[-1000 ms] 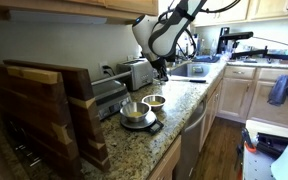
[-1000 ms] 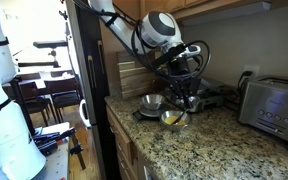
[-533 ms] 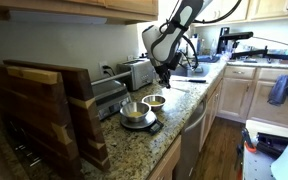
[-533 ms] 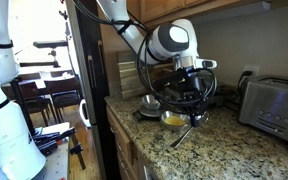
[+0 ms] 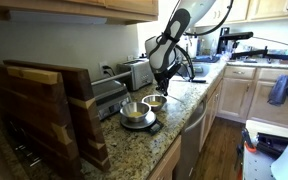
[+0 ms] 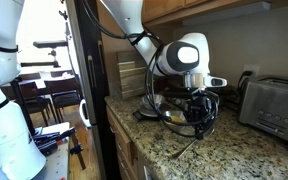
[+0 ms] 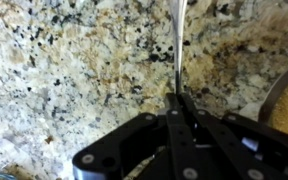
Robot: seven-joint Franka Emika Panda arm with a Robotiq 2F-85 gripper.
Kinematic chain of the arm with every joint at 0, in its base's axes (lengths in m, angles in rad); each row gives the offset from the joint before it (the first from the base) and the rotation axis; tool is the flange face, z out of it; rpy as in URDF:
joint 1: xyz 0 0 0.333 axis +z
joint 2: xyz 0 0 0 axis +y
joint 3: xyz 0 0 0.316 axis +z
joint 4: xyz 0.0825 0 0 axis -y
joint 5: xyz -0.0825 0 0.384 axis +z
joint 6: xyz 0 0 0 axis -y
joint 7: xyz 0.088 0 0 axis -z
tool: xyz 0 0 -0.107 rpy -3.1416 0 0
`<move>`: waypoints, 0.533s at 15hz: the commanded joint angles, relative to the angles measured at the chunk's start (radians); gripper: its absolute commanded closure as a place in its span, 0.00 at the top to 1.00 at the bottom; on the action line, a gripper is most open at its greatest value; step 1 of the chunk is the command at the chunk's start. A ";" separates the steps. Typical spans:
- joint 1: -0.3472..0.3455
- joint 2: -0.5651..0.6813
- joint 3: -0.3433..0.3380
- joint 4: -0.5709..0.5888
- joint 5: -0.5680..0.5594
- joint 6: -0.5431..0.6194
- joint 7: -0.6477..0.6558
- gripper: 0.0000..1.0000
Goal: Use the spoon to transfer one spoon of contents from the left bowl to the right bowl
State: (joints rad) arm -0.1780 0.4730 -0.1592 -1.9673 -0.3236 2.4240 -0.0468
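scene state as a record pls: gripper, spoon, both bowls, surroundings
gripper: shut on the spoon's handle, over bare counter, not above either bowl
spoon: thin handle runs straight out from the fingertips; scoop end out of frame in the wrist view, load cannot be told
left bowl: larger steel bowl, upright, yellowish contents visible
right bowl: smaller, tan-yellow inside, right beside the left bowl
counter: speckled granite
toaster: at the back of the counter

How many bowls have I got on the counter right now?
2. The larger steel bowl stands nearer the wooden cutting boards; the smaller bowl sits just beside it, farther along the counter. No others show, though the arm hides some counter.
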 commanded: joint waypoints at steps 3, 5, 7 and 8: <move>-0.009 0.051 -0.002 0.056 0.059 0.008 -0.036 0.02; 0.004 0.046 -0.016 0.053 0.044 -0.008 -0.017 0.31; 0.027 0.029 -0.041 0.034 0.011 -0.016 0.020 0.38; 0.038 0.019 -0.053 0.023 -0.008 -0.017 0.033 0.44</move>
State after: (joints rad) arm -0.1747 0.5296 -0.1721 -1.9109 -0.2934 2.4226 -0.0533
